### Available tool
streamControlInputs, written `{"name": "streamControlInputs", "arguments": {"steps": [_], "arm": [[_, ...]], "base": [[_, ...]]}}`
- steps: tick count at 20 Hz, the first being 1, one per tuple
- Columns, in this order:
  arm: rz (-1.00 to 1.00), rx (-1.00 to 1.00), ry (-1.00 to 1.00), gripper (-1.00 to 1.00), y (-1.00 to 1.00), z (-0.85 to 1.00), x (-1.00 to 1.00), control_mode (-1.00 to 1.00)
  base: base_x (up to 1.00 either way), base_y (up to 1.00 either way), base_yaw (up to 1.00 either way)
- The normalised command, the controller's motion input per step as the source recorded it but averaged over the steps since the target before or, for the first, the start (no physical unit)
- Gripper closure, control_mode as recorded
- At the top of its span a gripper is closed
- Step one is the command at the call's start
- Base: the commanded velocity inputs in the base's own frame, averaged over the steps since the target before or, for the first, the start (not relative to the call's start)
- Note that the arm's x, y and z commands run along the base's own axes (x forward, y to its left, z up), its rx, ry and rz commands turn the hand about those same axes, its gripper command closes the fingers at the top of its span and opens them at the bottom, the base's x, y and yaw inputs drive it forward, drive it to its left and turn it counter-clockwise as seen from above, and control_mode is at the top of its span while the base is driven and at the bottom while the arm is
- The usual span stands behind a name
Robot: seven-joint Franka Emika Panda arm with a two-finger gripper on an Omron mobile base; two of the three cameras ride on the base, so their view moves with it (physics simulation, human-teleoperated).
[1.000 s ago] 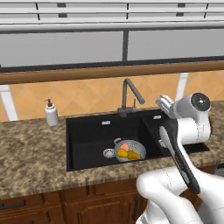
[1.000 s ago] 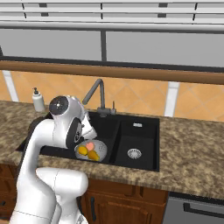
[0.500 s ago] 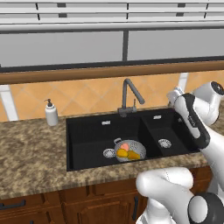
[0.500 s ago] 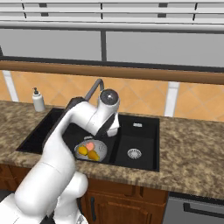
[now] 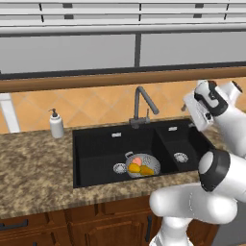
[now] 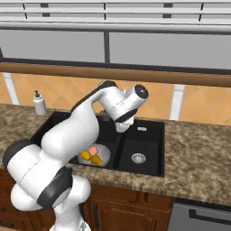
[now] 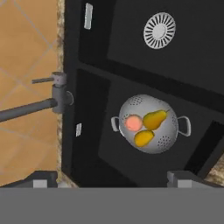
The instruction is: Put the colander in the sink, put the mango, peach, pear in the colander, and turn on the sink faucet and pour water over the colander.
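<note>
Sink [image 5: 101, 149] in black sits in the stone counter [image 5: 33, 168], and the colander [image 7: 151, 124] rests in its large basin beside the round drain [image 5: 119, 168]. Inside the colander lie the pear [image 7: 155, 119], the mango [image 7: 144, 137] and the peach [image 7: 132, 123], close together. The faucet [image 5: 142, 106] stands behind the basin, and the gripper [image 7: 111, 177] hangs above the sink with its jaws wide apart, holding nothing.

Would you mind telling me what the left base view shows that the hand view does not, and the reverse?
Left base view alone: the white soap pump bottle on the granite counter, and the window above.

Hand view alone: the two handles on the colander's rim, seen from above.

Both: the black sink, the faucet, and the colander in the large basin holding the peach, pear and mango.
</note>
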Motion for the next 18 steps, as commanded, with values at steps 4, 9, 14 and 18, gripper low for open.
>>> {"name": "streamControlInputs", "arguments": {"steps": [4, 9, 14, 18], "arm": [[-0.19, 0.38, 0.05, -1.0, -0.03, -0.11, 0.13, -1.0], [-0.18, 0.33, 0.0, -1.0, 0.07, -0.19, 0.05, -1.0], [-0.16, 0.24, 0.08, -1.0, 0.26, -0.4, 0.41, -1.0], [-0.07, 0.31, 0.16, -1.0, 0.12, -0.33, 0.48, -1.0]], "base": [[0.0, 0.0, 0.0], [0.0, 0.0, 0.0], [0.0, 0.0, 0.0], [0.0, 0.0, 0.0]]}}
